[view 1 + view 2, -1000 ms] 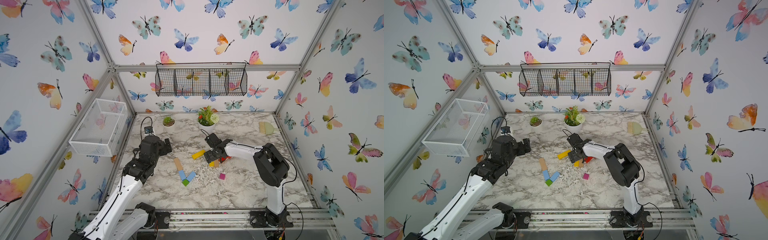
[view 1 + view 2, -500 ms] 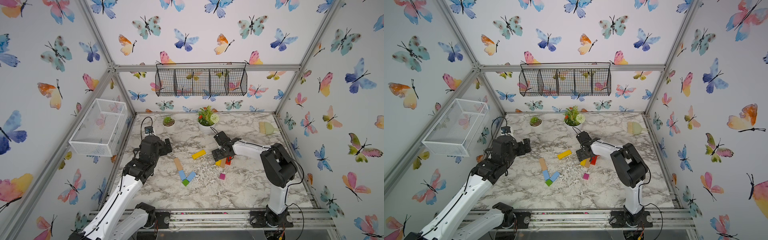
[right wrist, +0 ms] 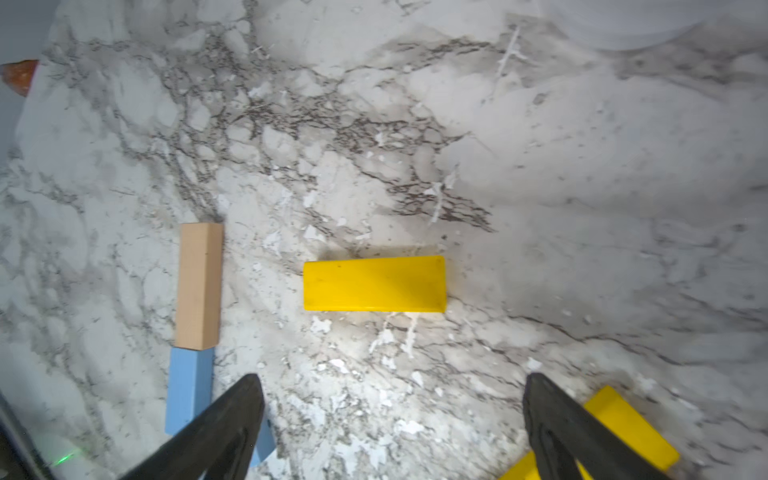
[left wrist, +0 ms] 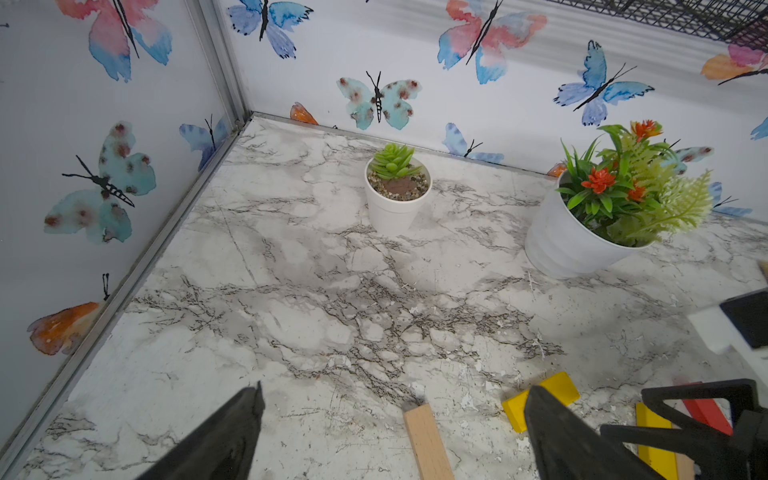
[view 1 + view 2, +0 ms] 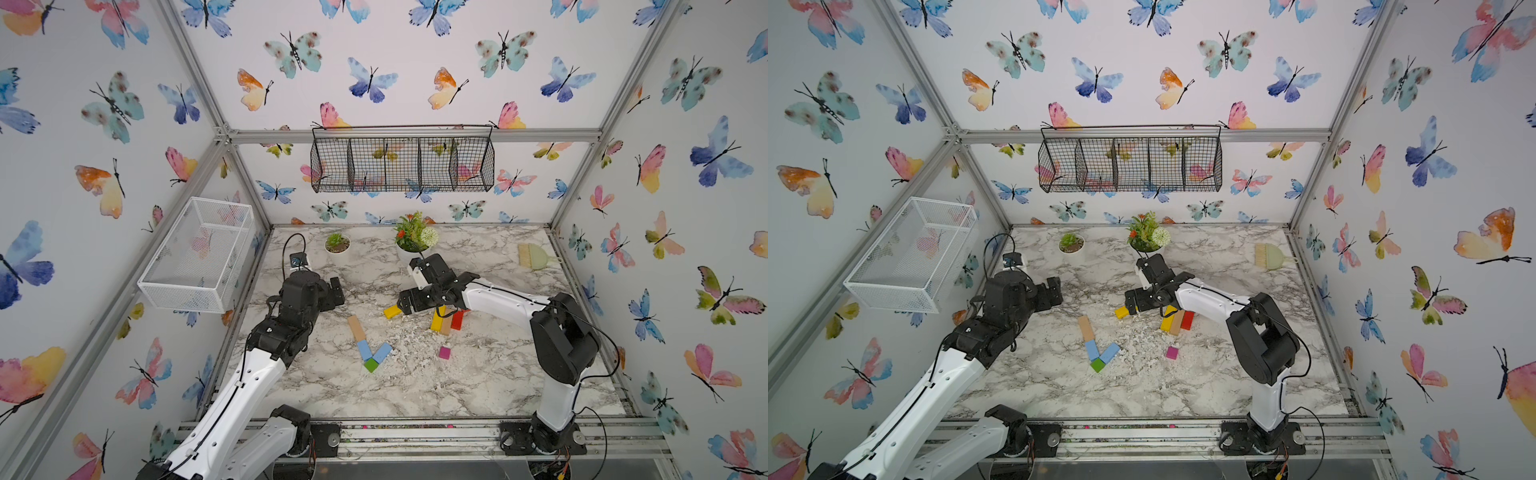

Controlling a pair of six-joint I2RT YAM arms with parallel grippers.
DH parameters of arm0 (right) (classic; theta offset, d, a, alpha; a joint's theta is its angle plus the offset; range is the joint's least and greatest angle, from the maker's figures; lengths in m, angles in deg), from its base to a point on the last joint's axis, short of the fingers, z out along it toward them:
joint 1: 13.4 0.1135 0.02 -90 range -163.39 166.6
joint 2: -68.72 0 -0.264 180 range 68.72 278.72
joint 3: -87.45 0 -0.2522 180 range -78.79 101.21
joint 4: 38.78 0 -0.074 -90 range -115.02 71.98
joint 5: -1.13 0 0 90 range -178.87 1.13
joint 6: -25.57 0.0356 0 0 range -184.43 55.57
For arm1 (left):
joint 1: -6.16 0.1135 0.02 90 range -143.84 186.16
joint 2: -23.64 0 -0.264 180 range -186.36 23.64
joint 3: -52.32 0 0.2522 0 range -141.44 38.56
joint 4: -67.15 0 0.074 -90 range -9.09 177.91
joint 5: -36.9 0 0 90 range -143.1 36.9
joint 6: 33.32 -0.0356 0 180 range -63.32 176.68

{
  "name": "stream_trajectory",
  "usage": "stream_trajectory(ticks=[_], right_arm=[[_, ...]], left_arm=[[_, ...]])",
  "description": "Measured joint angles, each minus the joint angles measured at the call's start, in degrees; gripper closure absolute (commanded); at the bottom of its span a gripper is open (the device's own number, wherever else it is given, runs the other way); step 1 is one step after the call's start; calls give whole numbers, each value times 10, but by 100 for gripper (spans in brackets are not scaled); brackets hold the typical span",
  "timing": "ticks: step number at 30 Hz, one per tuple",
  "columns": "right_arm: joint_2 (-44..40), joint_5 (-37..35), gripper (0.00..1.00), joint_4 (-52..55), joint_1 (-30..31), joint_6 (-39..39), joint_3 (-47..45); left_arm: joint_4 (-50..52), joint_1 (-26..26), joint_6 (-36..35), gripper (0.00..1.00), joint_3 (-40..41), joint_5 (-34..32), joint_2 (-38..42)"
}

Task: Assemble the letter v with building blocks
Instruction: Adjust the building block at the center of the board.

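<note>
Marble-patterned laminate, scuffed white at the centre, covers the table [image 5: 478, 374]. Take the back wall as 12 o'clock in the top views. At 11, a small round white pot [image 4: 390, 212] holds a green succulent in gravel. At 12, a larger, faintly ribbed white pot [image 4: 557, 245] holds plastic fern and orange flowers. A black wire basket [image 5: 402, 164] hangs on the back wall and a white mesh basket [image 5: 195, 253] hangs at 9.

The letter v [image 5: 371, 353] lies flat toward 8 from centre. A green cube [image 5: 371, 365] forms its tip, with a light blue bar [image 5: 364, 350] and a second light blue bar [image 5: 382, 352] as arms. A tan bar [image 5: 356, 327] extends the 11 o'clock arm.

A smooth yellow bar [image 3: 374, 284] lies just ahead of the right gripper [image 3: 391, 376], which is spread wide and empty. A cluster of yellow, tan and red bars [image 5: 447, 322] sits at 3 of that bar, with a magenta cube [image 5: 444, 353] at 6 of the cluster. The left gripper [image 4: 395, 386], near 9, is also spread wide and empty.
</note>
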State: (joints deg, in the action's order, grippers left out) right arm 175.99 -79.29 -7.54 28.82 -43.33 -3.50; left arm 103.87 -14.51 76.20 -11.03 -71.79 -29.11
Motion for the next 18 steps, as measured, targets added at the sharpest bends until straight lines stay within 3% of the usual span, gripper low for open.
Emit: stream_trajectory(ticks=[7,18], right_arm=[[9,44,0,-28,14,46,-3],[39,55,0,-45,36,80,-16]], left_arm=[[0,0,0,1,0,0,0],[0,0,0,2,0,0,0]])
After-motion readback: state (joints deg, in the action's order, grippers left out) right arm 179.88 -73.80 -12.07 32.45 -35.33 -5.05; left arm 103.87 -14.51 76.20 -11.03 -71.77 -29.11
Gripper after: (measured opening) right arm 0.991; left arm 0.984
